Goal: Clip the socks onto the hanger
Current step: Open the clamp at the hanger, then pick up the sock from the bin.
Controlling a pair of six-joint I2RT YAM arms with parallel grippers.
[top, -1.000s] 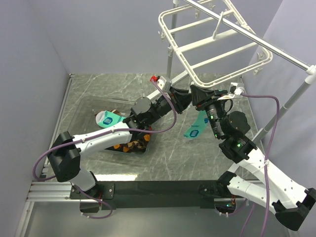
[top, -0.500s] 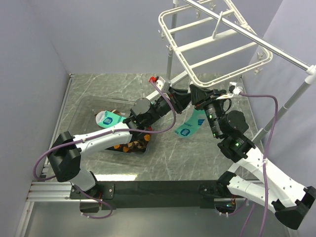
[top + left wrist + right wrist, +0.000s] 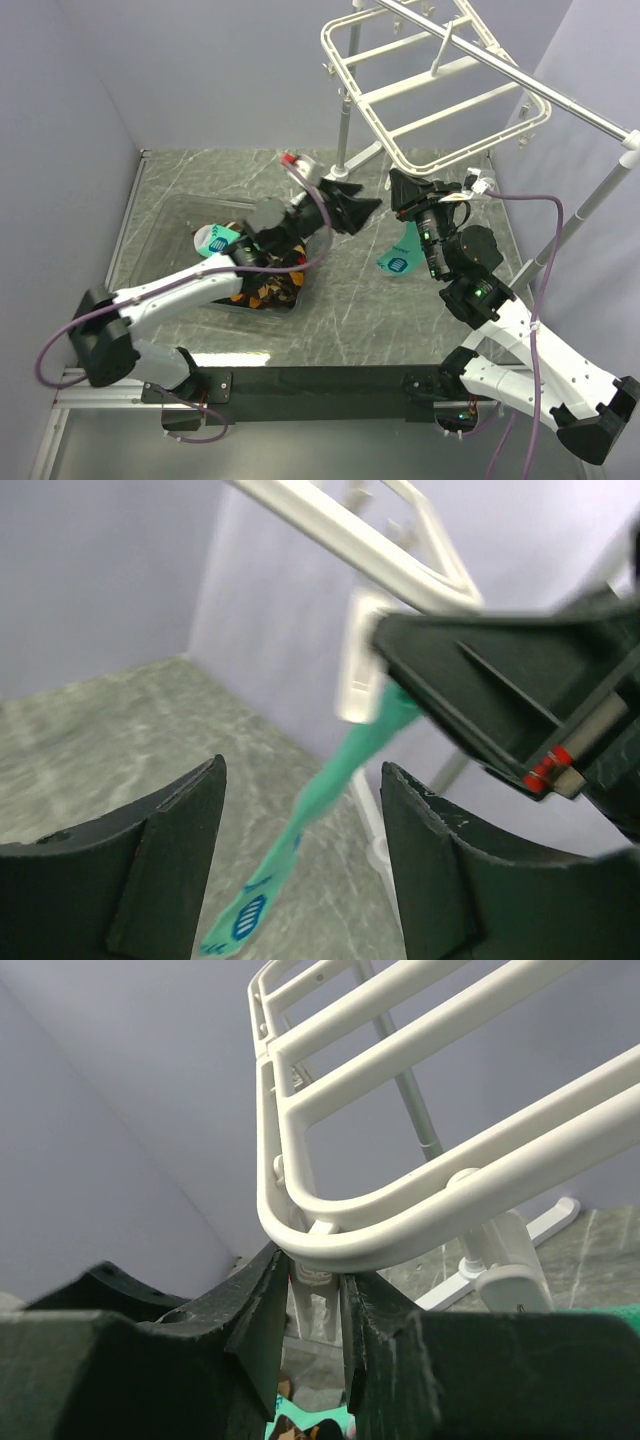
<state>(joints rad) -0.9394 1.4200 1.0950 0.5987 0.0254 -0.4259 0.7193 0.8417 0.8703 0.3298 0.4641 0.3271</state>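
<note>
table [image 3: 340,300]: 2 mint socks [image 3: 399,258]; l claw [image 3: 368,212] open, r claw [image 3: 313,1268] seems pinching hanger clip [image 3: 318,1312].

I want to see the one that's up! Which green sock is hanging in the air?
The mint-green sock dangling from a clip beside the right tool. The other green sock lies down in the tray at the left.

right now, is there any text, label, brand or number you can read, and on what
No readable text anywhere.
Hanging mint-green sock: blue striped oval mark, no letters legible.
Other mint-green sock: similar blue and white mark, too small to read.
Hanger: no label seen.
</note>
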